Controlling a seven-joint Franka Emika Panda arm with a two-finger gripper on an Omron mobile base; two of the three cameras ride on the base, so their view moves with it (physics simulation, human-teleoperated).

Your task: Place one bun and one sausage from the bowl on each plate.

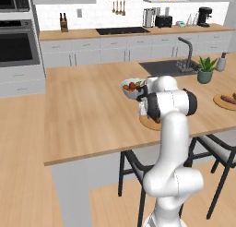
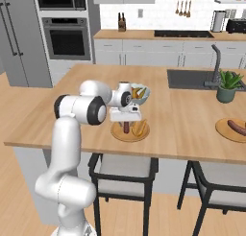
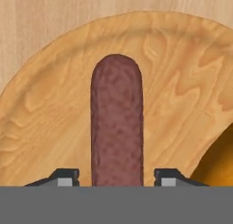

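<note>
1. Sausage fills the hand view's centre, lying on the wooden plate; gripper fingers stand spread either side, not pinching, apparently about to grasp it.
2. Bun lies beside it on that plate, centre of the right base view.

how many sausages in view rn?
2. One dark reddish-brown sausage lies on the round light-wood plate under the gripper, between its parted fingertips. Another lies on the second wooden plate at the counter's right. More may be hidden behind the arm.
</note>
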